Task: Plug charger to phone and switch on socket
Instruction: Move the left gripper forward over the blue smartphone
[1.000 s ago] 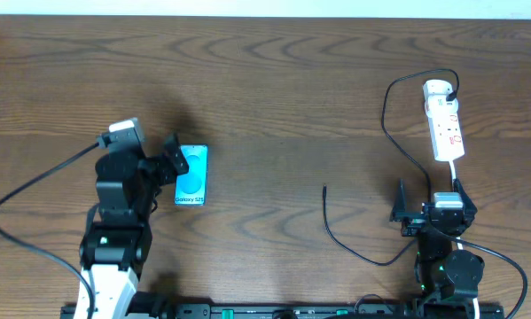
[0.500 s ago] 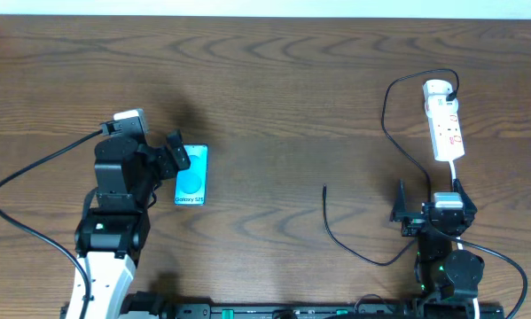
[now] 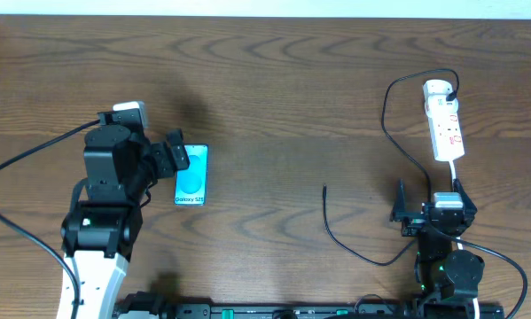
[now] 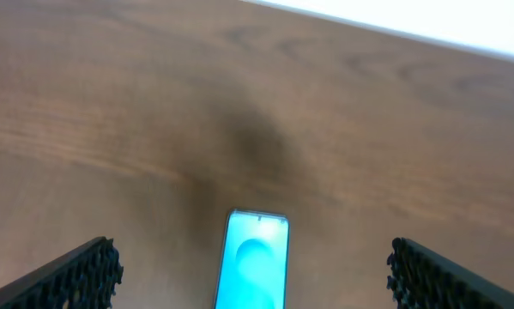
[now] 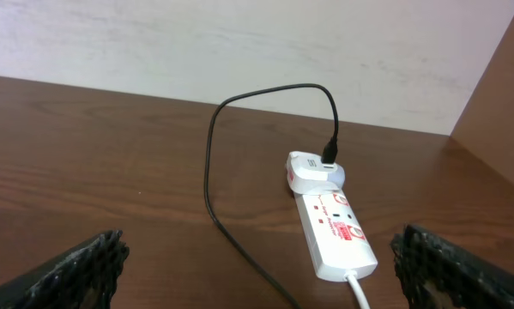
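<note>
Wooden table [image 3: 274, 80]: phone [image 3: 191, 175], socket [image 3: 445, 124], charger [image 3: 325, 208].

A dark brown wooden table [image 3: 274, 80] fills nearly the whole scene, its grain running in long wavy bands. Behind its far edge stands a pale, off-white wall [image 5: 239, 43], faintly mottled. At the right a plain brown panel [image 5: 501, 86] rises beside the table, perhaps a partition; too little of it shows. The light is soft and even, leaving a dull sheen on the wood.
</note>
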Motion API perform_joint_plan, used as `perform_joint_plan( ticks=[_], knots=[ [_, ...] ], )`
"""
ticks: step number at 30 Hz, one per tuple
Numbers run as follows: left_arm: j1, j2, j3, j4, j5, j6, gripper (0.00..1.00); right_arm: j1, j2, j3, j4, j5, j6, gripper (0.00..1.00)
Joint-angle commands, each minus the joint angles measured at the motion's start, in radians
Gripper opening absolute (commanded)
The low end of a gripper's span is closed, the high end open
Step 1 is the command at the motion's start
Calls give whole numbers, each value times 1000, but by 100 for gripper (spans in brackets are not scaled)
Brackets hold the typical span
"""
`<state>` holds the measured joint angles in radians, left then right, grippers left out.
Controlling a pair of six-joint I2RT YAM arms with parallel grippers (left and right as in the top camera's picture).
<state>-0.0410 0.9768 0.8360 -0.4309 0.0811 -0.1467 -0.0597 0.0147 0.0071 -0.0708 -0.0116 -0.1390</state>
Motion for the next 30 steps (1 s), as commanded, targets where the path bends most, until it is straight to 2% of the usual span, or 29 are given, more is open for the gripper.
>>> perform_joint_plan(
  ticks=[1,11,19,30],
  knots=[
    [2,45,63,-39,14,58,100,-6,-4,-2,-5,-2,11,99],
    [2,196,173,-119,43,72,100,-6,-4,-2,-4,-2,11,99],
    [2,360,289,-268,43,103,100,-6,-4,-2,-4,-2,11,99],
    [2,362,290,-227,39,106,100,-6,-4,-2,-5,-2,11,99]
  ],
)
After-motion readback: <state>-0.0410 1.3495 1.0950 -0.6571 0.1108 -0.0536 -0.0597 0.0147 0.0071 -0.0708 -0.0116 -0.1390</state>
